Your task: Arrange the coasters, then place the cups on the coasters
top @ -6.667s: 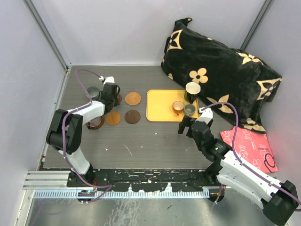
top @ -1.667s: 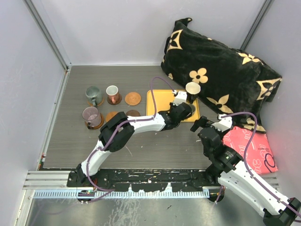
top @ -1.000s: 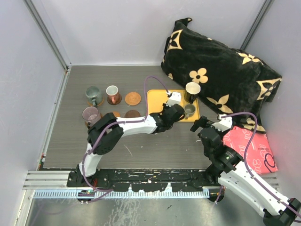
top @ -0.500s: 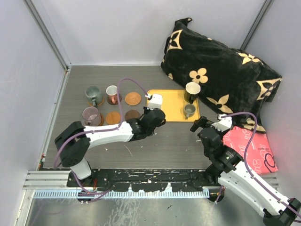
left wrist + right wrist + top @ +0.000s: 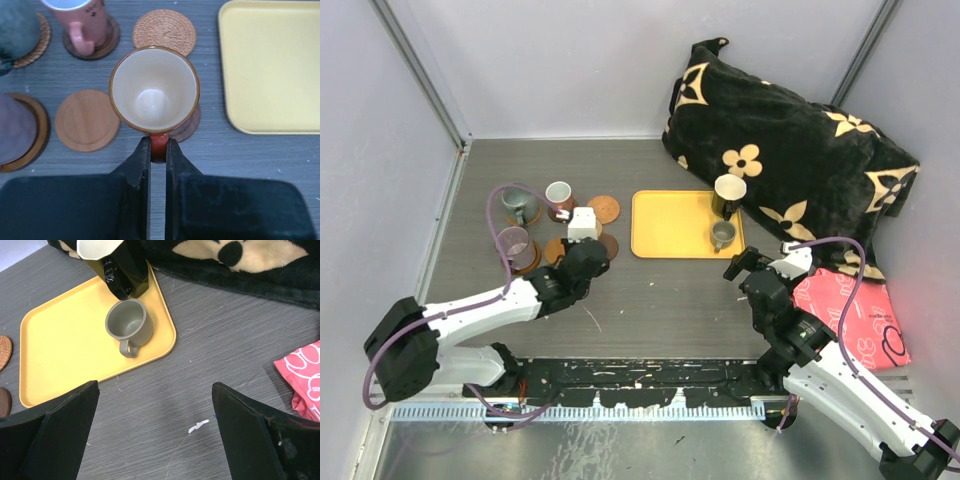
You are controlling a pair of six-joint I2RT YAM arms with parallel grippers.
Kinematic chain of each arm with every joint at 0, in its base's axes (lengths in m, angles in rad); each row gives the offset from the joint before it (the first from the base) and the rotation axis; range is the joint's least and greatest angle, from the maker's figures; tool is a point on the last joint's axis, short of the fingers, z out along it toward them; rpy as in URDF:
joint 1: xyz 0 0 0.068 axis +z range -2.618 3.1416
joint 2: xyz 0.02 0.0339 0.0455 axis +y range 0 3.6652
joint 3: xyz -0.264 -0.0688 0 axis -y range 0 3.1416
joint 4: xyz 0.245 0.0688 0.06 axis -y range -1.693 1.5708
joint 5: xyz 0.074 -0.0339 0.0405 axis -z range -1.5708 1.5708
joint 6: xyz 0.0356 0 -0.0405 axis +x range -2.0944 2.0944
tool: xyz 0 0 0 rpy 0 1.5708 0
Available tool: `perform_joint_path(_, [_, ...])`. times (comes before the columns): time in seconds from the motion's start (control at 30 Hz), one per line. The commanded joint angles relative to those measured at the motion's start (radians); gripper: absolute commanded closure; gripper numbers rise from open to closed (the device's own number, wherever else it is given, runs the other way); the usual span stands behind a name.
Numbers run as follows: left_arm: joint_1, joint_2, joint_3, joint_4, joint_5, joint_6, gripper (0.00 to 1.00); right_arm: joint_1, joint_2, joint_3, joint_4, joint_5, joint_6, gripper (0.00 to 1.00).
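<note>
Left wrist view: clamping left fingers (image 5: 137, 170) shut on the handle of the tiny orange cup (image 5: 154, 90), holding it upright, mouth up, over the dark brown coaster (image 5: 190, 129) just beside the yellow tray (image 5: 270, 65); cannot tell whether the cup base is touching that coaster. Showing light wood coaster (image 5: 86, 120) beside it and woven coaster (image 5: 164, 31) behind it, both bare. Also showing pink cup (image 5: 82, 20) on dark round coaster (image 5: 110, 42), grey-green mug (image 5: 17, 25) on second woven coaster (image 5: 40, 42), and purple mug (image 5: 15, 127) on brown-rimmed coaster (image 5: 40, 135), all on the side away from the tray. Right wrist view: holding right fingers (image 5: 55, 430) wide apart, gripping nothing, hanging above the grey table (image 5: 200, 365) near the tray's near edge. Showing tiny grey cup (image 5: 127, 322) upright on the tray, handle toward the camera, with black cup (image 5: 120, 275), cream inside, just behind it at the tray's far corner, next to black flowered pillow (image 5: 240, 260). Showing pink cloth (image 5: 305, 380) lying on the table at the right edge.
</note>
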Motion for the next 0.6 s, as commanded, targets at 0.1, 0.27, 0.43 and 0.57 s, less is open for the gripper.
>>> perform_joint_path(0.1, [0.091,-0.147,-0.094,0.025,0.008,-0.037,1.0,-0.001,0.018,0.011,0.04,0.005,0.002,0.0])
perform_joint_path(0.27, [0.166,-0.178,-0.151,0.027,0.074,-0.083,1.0,-0.001,0.027,0.013,0.043,0.002,0.0,0.0])
perform_joint_path(0.43, [0.229,-0.187,-0.198,0.059,0.13,-0.096,1.0,-0.002,0.027,0.012,0.043,0.001,0.0,0.0])
perform_joint_path(0.57, [0.269,-0.184,-0.223,0.077,0.167,-0.094,1.0,-0.001,0.03,0.011,0.045,0.0,0.0,0.0])
